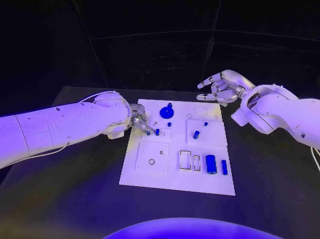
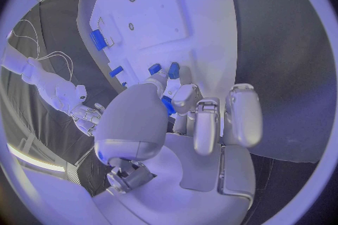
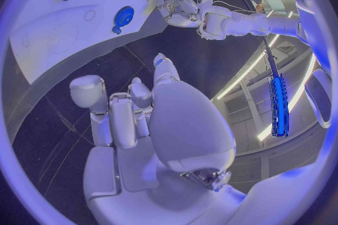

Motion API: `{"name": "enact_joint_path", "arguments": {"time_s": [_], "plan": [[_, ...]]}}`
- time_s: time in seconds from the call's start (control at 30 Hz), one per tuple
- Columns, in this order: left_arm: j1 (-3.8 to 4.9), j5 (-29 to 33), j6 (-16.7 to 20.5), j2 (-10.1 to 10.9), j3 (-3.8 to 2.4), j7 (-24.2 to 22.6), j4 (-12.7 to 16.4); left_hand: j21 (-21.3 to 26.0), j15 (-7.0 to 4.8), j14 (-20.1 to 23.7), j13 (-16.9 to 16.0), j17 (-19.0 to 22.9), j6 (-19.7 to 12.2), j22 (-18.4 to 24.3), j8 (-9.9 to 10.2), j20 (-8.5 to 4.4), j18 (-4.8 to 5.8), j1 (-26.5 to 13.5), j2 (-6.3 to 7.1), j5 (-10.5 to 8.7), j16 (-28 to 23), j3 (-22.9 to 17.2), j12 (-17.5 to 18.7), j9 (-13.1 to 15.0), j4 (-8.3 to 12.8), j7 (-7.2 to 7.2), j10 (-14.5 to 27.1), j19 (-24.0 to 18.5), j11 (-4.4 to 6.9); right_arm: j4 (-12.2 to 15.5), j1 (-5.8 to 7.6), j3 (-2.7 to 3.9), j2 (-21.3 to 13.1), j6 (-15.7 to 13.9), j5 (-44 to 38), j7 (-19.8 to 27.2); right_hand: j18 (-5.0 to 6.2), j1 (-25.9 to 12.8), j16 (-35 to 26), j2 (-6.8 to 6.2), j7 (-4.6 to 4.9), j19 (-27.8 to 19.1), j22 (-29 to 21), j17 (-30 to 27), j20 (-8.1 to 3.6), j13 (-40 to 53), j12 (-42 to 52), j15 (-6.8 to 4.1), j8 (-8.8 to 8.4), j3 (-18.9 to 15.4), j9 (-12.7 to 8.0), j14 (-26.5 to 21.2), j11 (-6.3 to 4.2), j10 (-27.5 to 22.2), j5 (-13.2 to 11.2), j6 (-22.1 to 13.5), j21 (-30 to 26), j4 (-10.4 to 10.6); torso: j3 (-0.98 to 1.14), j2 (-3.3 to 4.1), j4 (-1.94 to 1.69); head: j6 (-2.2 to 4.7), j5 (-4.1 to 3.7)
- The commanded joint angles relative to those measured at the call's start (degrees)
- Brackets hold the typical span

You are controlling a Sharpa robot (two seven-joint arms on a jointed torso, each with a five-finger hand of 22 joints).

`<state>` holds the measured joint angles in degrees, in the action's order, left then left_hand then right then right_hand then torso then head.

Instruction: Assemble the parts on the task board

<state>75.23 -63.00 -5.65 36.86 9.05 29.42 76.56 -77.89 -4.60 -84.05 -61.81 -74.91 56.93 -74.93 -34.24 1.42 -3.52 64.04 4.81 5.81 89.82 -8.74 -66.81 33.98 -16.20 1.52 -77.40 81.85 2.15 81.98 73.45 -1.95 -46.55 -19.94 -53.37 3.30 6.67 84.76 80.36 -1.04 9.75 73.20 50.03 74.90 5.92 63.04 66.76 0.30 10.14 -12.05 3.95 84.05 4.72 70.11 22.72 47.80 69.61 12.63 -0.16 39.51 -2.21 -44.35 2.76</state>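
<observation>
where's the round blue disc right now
In the head view the round blue disc lies on the white board near its far edge, just right of the left hand. The right hand hovers beyond the board's far right corner.

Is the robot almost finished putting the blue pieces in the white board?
Not yet, it seems. Some small blue parts already stand in the task board, and a round blue part sits near its far end. The left hand has its fingers at a small blue peg, so that is the step in hand. Two blue bars lie near the empty slots, probably left. The right hand hovers, holding nothing.
</observation>
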Motion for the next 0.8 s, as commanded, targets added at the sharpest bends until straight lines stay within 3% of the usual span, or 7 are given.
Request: {"name": "enact_joint_path", "arguments": {"time_s": [0.03, 0.4, 0.53, 0.73, 0.8], "plan": [[0.05, -0.06, 0.81, 0.15, -0.03, 0.32, 0.18, -0.24, -0.40, -5.95, -0.10, -15.09, 0.07, -0.85, -0.27, 0.04, -0.13, -0.45, 0.02, -0.23, 0.18, 1.00, -0.40, -0.05, -0.24, 0.17, -0.13, 0.39, -0.08, 0.12, 0.10, 0.03, 0.01, 0.32, 0.12, 0.11, 0.63, 0.03, -0.24, 0.25, 0.07, -0.46, -0.05, 0.01, 0.05, -0.02, -0.08, -0.27, 0.26, -0.32, -0.02, 2.19, -0.04, -0.34, -0.28, -0.41, -0.27, 0.00, -0.01, -0.02, -0.02, 0.00, 0.04], [0.03, 0.57, 3.36, 1.27, -0.10, 0.21, 1.21, -0.27, -0.46, -5.95, -0.09, -15.09, 0.15, -1.02, -0.42, -0.01, -0.11, -1.46, -0.46, -0.28, 0.18, 3.89, -0.46, -0.05, -0.53, 0.08, -0.17, 0.48, -0.02, -0.02, 0.10, 0.03, 0.14, 0.21, 0.12, 0.06, 0.63, -0.20, -0.27, 0.36, 0.08, -0.46, -0.08, 0.00, 0.06, -0.09, -0.10, -0.25, 0.29, -0.42, -0.02, 2.18, -0.02, -0.38, -0.32, -0.45, -0.31, 0.16, -0.03, -0.01, -0.06, 0.13, 0.04], [0.03, 2.26, 7.14, 2.29, -0.22, -0.36, 2.01, 0.72, -0.45, -5.95, 1.35, -15.09, -0.21, 0.08, -0.34, -0.02, -0.40, -1.70, -0.77, -0.21, 0.18, 4.93, 0.76, -0.09, -0.47, 0.17, 0.63, -0.13, -0.07, -0.16, 0.10, 0.03, 0.18, 0.22, 0.12, 0.04, 0.63, -0.20, -0.27, 0.36, 0.08, -0.46, -0.08, 0.00, 0.06, -0.09, -0.10, -0.25, 0.29, -0.42, -0.02, 2.18, -0.02, -0.38, -0.32, -0.45, -0.31, 0.16, 0.01, -0.04, -0.03, 0.26, 0.06], [0.06, 6.55, 12.77, 3.52, -0.31, -3.40, 3.19, 3.87, 0.03, -5.95, 8.17, -15.09, -2.26, 3.37, 0.50, 0.34, -1.18, -1.17, -1.16, -0.13, 0.18, 7.30, 6.86, -0.47, -0.44, 1.00, 4.92, -2.12, -0.78, -0.28, 0.10, 0.03, 0.19, 0.19, 0.12, 0.02, 0.64, -0.26, -0.28, 0.41, 0.08, -0.47, -0.11, -0.02, 0.07, -0.11, -0.10, -0.25, 0.29, -0.45, -0.02, 2.18, -0.02, -0.39, -0.31, -0.46, -0.33, 0.21, -0.02, -0.01, -0.06, 0.33, -0.09], [0.08, 9.57, 14.89, 3.88, -0.32, -5.74, 3.55, 8.57, 0.53, -5.14, 13.86, -12.63, -4.19, 8.28, 1.43, 0.86, -2.27, -0.76, -1.55, -0.09, -1.53, 8.48, 12.13, -0.97, -0.46, 1.87, 9.01, -5.17, -1.55, -0.30, 0.10, 0.03, 0.17, 0.18, 0.12, 0.00, 0.64, -0.29, -0.29, 0.43, 0.09, -0.48, -0.13, -0.03, 0.07, -0.12, -0.11, -0.25, 0.30, -0.46, -0.02, 2.17, -0.01, -0.40, -0.31, -0.47, -0.34, 0.23, -0.02, -0.01, -0.09, 0.36, -0.20]]}}
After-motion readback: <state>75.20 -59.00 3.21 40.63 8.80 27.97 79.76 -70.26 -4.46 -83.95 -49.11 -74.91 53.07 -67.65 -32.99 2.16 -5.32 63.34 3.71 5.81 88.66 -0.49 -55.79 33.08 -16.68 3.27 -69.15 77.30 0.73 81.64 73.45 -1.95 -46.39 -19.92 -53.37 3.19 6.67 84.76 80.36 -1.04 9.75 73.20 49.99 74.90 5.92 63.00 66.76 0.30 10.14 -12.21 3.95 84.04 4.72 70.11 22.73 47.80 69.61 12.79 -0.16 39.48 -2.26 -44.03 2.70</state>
